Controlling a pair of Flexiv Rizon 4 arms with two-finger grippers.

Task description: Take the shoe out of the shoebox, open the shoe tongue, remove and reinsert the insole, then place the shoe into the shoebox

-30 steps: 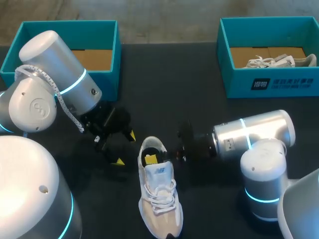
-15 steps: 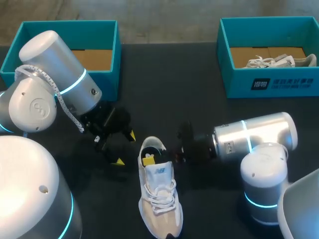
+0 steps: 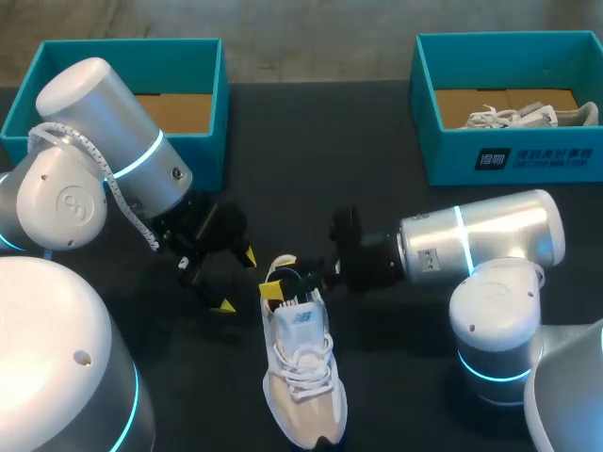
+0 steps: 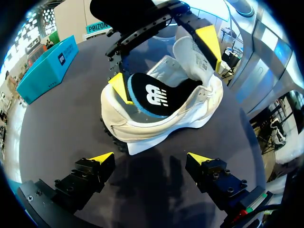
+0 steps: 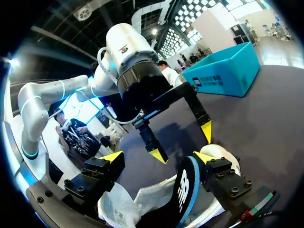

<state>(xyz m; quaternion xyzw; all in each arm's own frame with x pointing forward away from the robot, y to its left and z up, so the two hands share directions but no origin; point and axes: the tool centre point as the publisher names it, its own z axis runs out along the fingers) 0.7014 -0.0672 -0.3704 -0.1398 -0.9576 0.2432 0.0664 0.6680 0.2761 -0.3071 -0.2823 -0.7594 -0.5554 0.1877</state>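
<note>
A white shoe (image 3: 303, 372) lies on the dark table with its heel toward the arms. Its black insole (image 4: 151, 95) sits in the heel opening, lifted on edge and partly out of the shoe (image 4: 161, 118). My right gripper (image 3: 281, 275) is open over the heel, one finger on each side of the insole (image 5: 184, 190); the white tongue (image 5: 118, 209) is pushed forward. My left gripper (image 3: 236, 281) is open and empty just left of the heel, low over the table. Its own view shows it (image 4: 151, 157) short of the shoe, facing my right gripper (image 4: 164, 64).
A teal shoebox (image 3: 203, 58) with a bare cardboard floor stands at the back left, behind my left arm. Another teal box (image 3: 509, 155) at the back right holds a second white shoe (image 3: 513, 117). Open dark table lies between the boxes.
My right gripper has opened from shut and let go of the insole, its fingers now spread across the shoe's heel. The right arm has shifted slightly left. The left arm has kept still.
</note>
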